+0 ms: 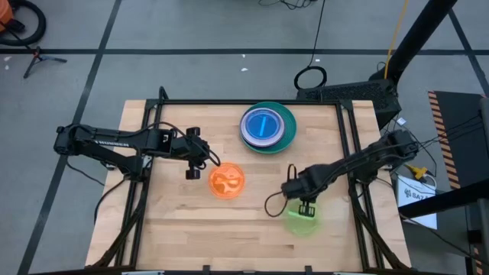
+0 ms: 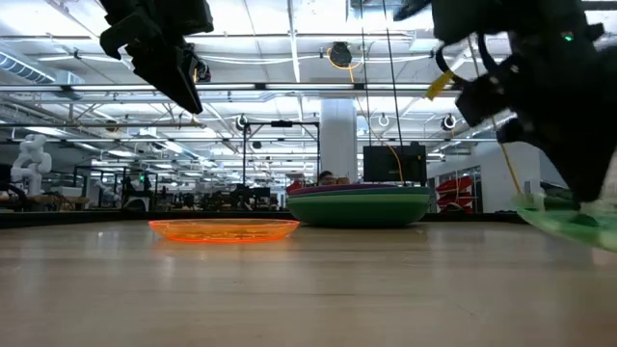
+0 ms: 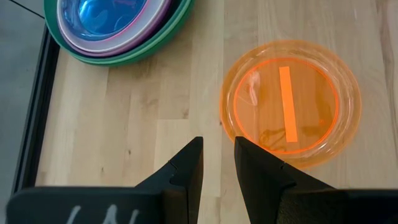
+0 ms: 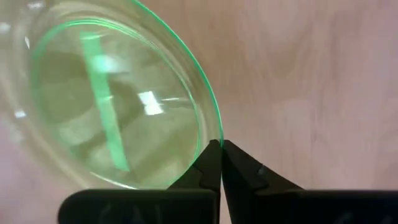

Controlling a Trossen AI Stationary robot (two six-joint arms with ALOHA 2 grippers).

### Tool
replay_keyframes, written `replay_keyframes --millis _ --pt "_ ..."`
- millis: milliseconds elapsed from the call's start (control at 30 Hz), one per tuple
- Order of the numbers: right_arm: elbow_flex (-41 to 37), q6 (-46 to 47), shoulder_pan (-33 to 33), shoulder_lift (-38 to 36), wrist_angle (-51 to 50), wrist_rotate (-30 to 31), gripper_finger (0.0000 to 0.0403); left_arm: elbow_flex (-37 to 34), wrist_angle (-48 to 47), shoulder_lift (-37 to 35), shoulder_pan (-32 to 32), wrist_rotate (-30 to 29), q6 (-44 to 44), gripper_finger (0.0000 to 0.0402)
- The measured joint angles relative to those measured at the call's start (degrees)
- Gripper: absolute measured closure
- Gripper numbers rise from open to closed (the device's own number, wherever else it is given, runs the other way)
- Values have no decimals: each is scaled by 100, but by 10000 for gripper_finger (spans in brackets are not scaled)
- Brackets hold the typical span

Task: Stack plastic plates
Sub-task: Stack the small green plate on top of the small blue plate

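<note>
The right claw [image 4: 221, 163] is pinched on the rim of the lime plate [image 4: 118, 99], its two fingers pressed together over the plate's edge; in the high view that plate [image 1: 302, 221] sits near the front right of the tabletop [image 1: 176, 229], and in the low view it [image 2: 569, 224] appears tilted, with its edge raised off the wood. The left claw [image 3: 217, 165] hangs above the tabletop just beside the orange plate [image 1: 227, 182], its fingers a small gap apart and holding nothing. The orange plate [image 3: 291, 102] lies flat on the wood near the middle. Toward the back, well apart from both, stands the stack [image 1: 267, 126]: a blue plate [image 1: 263, 123] on top, nested in a purple one, with green plates beneath [image 2: 371, 205].
</note>
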Motion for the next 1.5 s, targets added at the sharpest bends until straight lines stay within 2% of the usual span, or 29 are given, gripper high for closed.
replay_keyframes --millis 267,367,500,733,867,1133,1333,1500 --pt "0 81 -541 -734 841 46 402 0 -19 2 0 0 -3 303" --pt "0 343 -825 -995 1126 442 402 0 -21 1 0 0 -5 303" --pt "0 428 -1284 -1316 1526 746 403 0 -23 2 0 0 -5 303" --pt "0 446 -2275 -1734 2036 788 403 0 -27 2 0 0 -14 303" --pt "0 426 -2951 -1788 2158 1078 403 0 -25 2 0 0 16 303" --pt "2 -26 -4444 -1748 3264 1038 403 0 -19 2 0 0 25 303" --pt "4 -47 -5384 -1437 3345 1034 403 1 -14 2 0 0 43 303" --pt "4 -47 -5737 -1059 3306 452 403 2 -14 2 0 0 43 303"
